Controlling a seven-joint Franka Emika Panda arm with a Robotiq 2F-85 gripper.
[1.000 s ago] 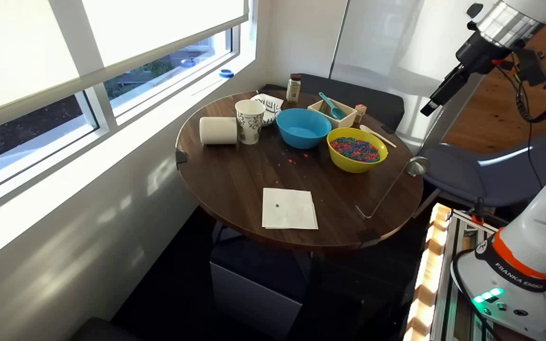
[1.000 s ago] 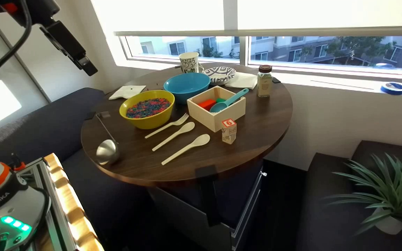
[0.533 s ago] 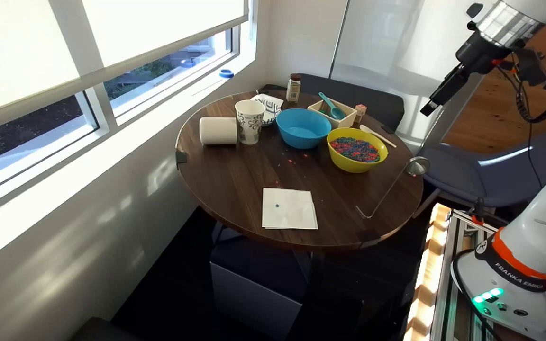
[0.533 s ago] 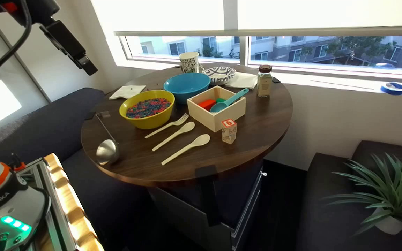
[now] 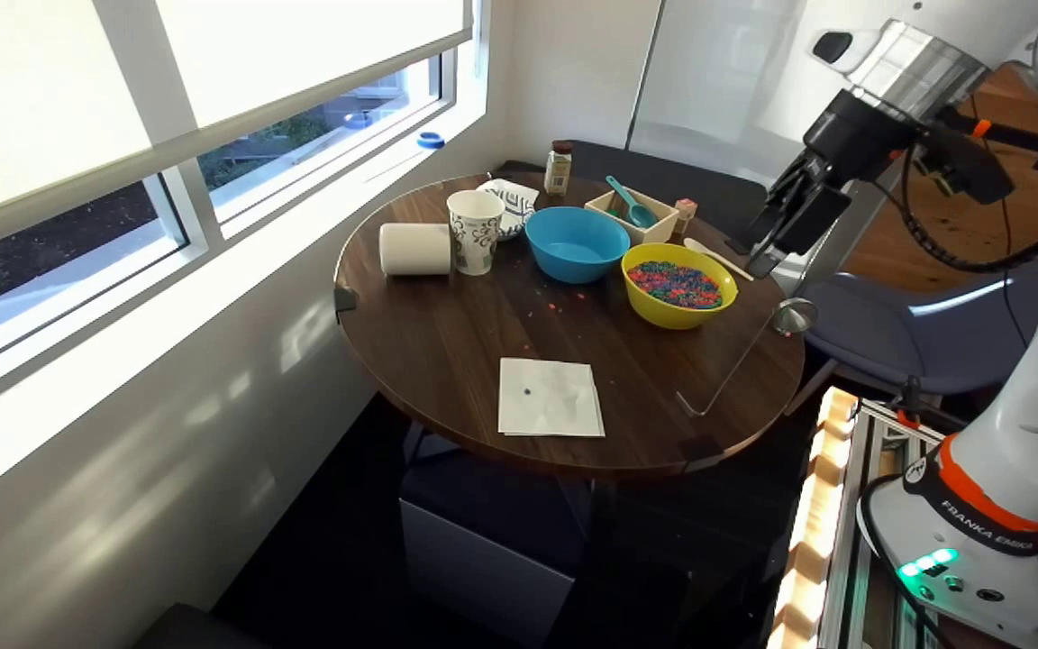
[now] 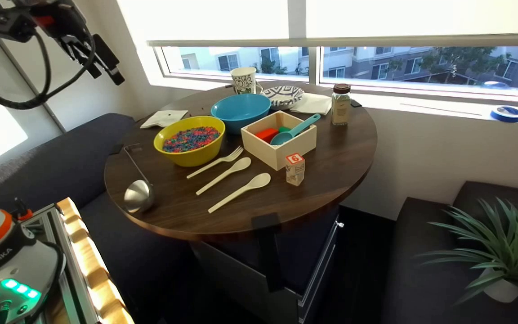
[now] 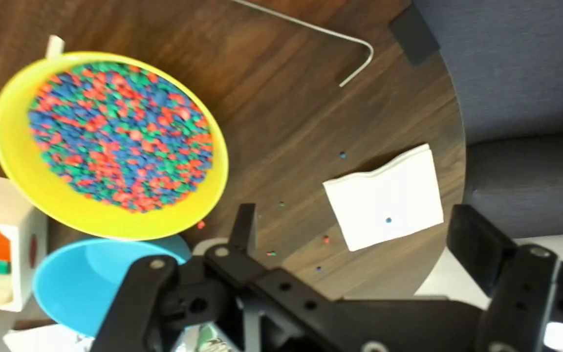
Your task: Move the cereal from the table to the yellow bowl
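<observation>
We find the tiny dark-blue cereal piece point(image 7: 388, 220) on the white square paper napkin point(image 5: 559, 410), near the edge of the round brown wooden table point(image 5: 447, 338). Toward the robot-side edge stands the round bright-yellow bowl point(image 5: 659, 311) of multicoloured bits point(image 7: 125, 134), just beside the round blue bowl point(image 5: 573, 268). Higher up, we see the black gripper point(image 7: 354, 212), fingers point(image 7: 477, 244) parted wide.

Daylight glares through the blinds point(image 5: 312, 54), the floor point(image 5: 316, 532) near-black.
</observation>
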